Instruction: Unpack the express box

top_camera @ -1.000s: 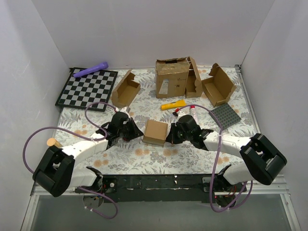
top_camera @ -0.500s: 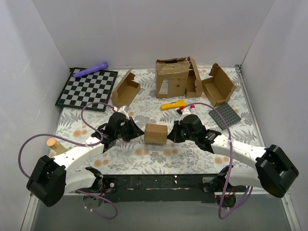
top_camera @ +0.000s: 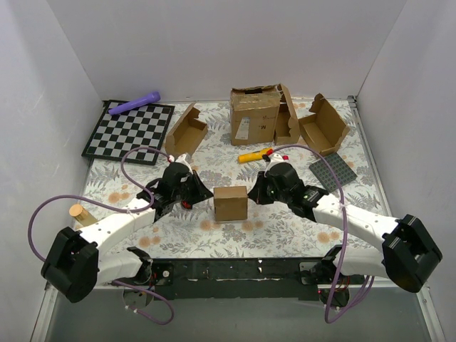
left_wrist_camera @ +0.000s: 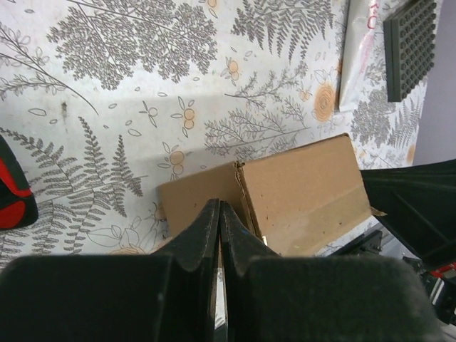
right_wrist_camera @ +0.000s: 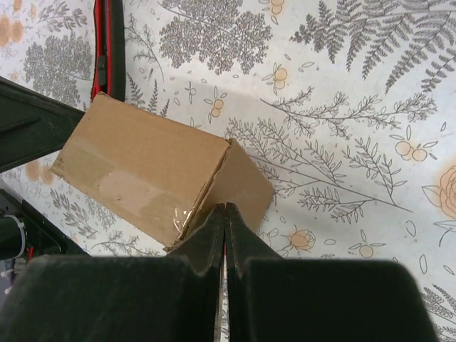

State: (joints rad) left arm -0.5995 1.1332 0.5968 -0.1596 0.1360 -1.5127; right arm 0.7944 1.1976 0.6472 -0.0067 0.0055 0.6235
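The express box (top_camera: 230, 203) is being pinned near the middle of the flowered cloth (top_camera: 285, 228), directly between the two arms and well apart from the opened cartons at the back. It seems to be tipped up on one edge, with its long axis running from one gripper across to the other. The left gripper (top_camera: 204, 195) is being seen clenched, fingers together with nothing visible between them, and its tips are being pressed against the box's left end beside a corner seam. The right gripper (top_camera: 252, 194) is being seen clenched in the same way, its tips being set against the opposite end at a corner. Whether a thin cardboard edge is being nipped by either one cannot be told. Neither arm is being favoured by position, as both are touching the box. The lid is being judged shut, with a patch of clear tape (right_wrist_camera: 135, 189) lying across one face. Unpacking is therefore being judged barely begun, and the next move probably depends on one gripper bracing the box while the flap is found by the other.
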